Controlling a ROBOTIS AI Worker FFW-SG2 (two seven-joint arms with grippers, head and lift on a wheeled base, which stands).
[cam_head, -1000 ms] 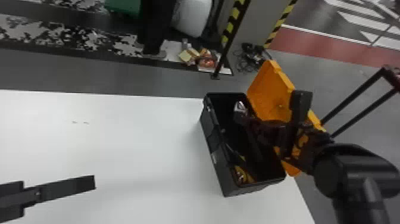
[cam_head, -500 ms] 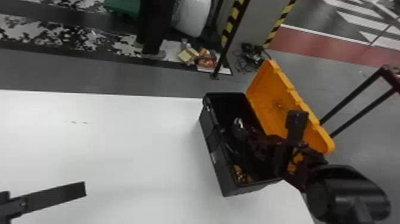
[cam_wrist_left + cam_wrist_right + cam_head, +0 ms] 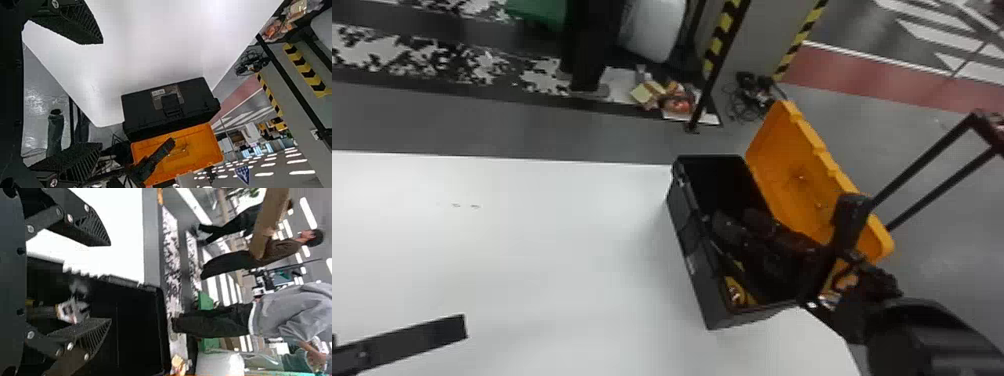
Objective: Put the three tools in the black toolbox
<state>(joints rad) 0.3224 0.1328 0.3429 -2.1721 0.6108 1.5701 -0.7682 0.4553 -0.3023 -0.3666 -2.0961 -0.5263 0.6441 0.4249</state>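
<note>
The right pincer (image 3: pixel 743 225) is above the black toolbox (image 3: pixel 698 270), around its middle, with its two fingers spread. In the right wrist view, a tool with a pale metal head (image 3: pixel 73 311) shows between those spread fingers, inside the toolbox; whether it touches either finger I cannot tell. At the toolbox's near end, inside it, are a yellow piece (image 3: pixel 746 296) and a shiny metal part (image 3: pixel 734 291). How many tools lie in the toolbox I cannot tell.

The left pincer (image 3: pixel 414 341) is over the tabletop (image 3: pixel 542 260), well apart from the toolbox on its left; the left wrist view shows its fingers spread wide, with nothing pinched. The toolbox sits on the tabletop, at the right-hand end, near the far edge. Its orange lid (image 3: pixel 782 165) stands open along its right side.

Beyond the toolbox, on the floor, are a tangle of black cables (image 3: pixel 749 102) and some packages (image 3: pixel 659 95), with a black pole (image 3: pixel 712 82) between them. A black tubular frame (image 3: pixel 927 157) is to the right of the toolbox, past the lid
</note>
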